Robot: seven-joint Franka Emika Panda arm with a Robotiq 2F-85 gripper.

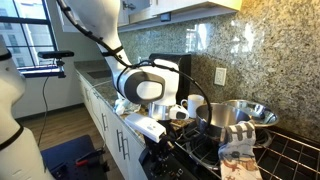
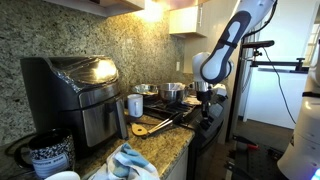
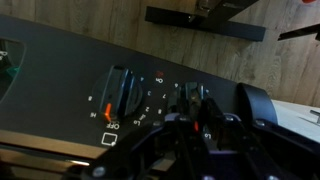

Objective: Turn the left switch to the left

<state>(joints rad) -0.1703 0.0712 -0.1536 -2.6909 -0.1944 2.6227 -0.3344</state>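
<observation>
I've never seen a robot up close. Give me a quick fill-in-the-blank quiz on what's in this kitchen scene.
The steel pot stands on the ___. In the wrist view, the orange mark on the left switch lies by the word ___. The robot's arm is coloured ___.
Missing words: stove; OFF; white.
</observation>
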